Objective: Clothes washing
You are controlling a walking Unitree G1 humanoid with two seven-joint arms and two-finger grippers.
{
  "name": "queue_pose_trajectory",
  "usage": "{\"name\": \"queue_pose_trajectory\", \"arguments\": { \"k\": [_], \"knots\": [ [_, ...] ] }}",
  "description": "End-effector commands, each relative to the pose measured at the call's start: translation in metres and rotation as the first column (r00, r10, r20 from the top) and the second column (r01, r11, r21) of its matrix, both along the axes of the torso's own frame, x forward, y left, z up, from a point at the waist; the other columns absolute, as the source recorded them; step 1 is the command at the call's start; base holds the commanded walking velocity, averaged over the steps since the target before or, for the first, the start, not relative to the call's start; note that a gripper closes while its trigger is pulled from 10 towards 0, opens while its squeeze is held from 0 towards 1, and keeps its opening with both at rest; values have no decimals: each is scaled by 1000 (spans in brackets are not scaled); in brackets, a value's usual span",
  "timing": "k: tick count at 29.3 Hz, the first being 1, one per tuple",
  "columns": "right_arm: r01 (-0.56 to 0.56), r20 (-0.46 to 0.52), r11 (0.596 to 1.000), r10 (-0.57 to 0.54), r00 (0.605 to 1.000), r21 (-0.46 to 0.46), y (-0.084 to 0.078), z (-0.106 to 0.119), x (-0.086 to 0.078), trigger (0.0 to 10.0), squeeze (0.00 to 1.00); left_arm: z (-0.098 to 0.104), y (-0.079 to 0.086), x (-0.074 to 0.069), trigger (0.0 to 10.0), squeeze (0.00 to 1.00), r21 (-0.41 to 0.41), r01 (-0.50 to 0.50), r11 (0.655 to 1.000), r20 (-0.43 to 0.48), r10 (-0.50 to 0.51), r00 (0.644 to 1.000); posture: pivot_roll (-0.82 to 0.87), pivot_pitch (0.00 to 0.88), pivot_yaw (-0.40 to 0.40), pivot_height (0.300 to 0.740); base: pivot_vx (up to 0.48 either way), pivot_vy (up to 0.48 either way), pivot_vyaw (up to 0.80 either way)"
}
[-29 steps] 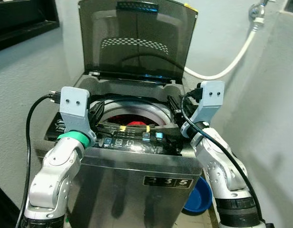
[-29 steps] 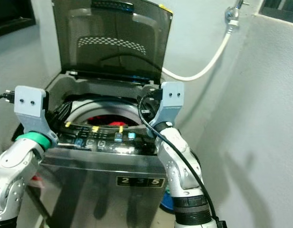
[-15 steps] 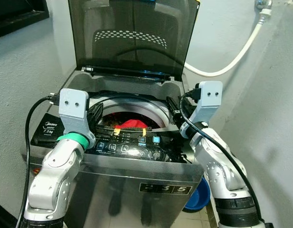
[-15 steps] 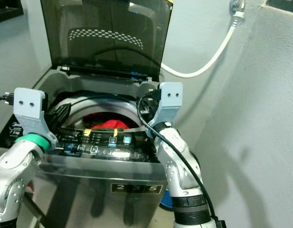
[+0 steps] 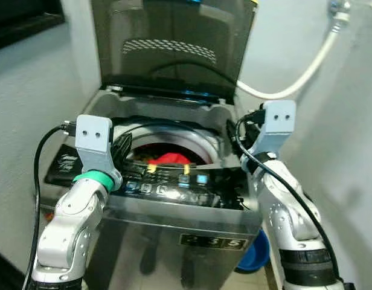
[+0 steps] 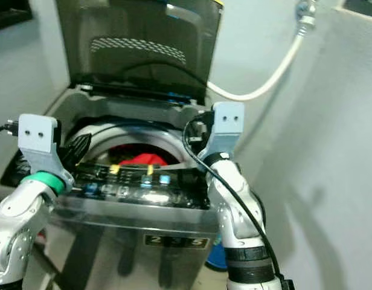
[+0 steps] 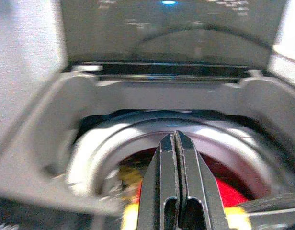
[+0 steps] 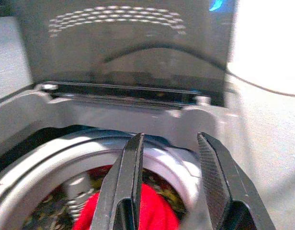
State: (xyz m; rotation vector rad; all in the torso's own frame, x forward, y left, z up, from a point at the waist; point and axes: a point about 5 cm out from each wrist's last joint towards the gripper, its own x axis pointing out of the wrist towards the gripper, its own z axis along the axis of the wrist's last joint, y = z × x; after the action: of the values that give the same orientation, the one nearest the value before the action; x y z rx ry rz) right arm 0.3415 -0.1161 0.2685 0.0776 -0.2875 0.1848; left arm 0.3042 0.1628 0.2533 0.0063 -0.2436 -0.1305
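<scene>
A: Head cameras first. What have we got?

B: A top-loading washing machine (image 5: 174, 205) with its dark lid (image 5: 174, 45) standing open. Down in the drum (image 5: 168, 142) lies a red garment (image 5: 172, 158), and both arms are raised over the front edge. The left gripper (image 5: 121, 147) sits just left of the opening, the right gripper (image 5: 234, 136) at its right rim. The red garment lies between them and lower, touching neither.

A: Anything around the machine?

B: A white hose (image 5: 301, 69) runs down the wall beyond the right gripper, and a blue basin (image 5: 256, 252) sits on the floor below the right arm. A control panel (image 5: 174, 181) with lit blue buttons lies just in front of both grippers.

A: Over to the left wrist camera.

B: The left gripper (image 7: 175, 143) has its two black fingers pressed together, nothing between them. The red garment (image 7: 224, 189) lies beyond and below the tips, deep inside the drum ring (image 7: 109, 143). No contact.

A: And the right wrist?

B: The right gripper (image 8: 171, 148) is spread wide, a clear gap between the fingers, holding nothing. The red garment (image 8: 154, 211) lies under that gap, down in the drum (image 8: 51, 158), apart from the fingers. The open lid (image 8: 133, 43) rises straight ahead.
</scene>
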Motion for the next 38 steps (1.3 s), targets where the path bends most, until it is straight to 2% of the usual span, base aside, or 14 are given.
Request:
{"name": "queue_pose_trajectory", "arguments": {
  "k": [1, 9, 16, 38],
  "knots": [
    [6, 22, 1000, -5, 1000, -29, 2, 4, 0, 10000, 0, -3, 0, 0, 10000, 0, 10, 1, 1000, -4, -1, 1000, 9, 33, -20, 740, 0, 0, 800],
    [-36, 43, 998, 38, 998, -61, 0, 7, 0, 10000, 0, -5, -5, -1, 10000, 0, 19, 31, 999, -8, -31, 999, 6, 37, -19, 740, 0, 0, 800],
    [-47, 51, 997, 50, 997, -59, -11, 10, 3, 10000, 0, -6, -4, -2, 10000, 0, 18, 29, 999, -6, -29, 1000, 10, 39, -21, 740, 0, 0, 800],
    [-70, 50, 995, 73, 996, -64, -8, 4, 2, 10000, 0, -7, -7, -1, 10000, 0, 27, 46, 999, -6, -46, 999, 9, 16, -17, 740, 0, 0, 800]
  ]
}}
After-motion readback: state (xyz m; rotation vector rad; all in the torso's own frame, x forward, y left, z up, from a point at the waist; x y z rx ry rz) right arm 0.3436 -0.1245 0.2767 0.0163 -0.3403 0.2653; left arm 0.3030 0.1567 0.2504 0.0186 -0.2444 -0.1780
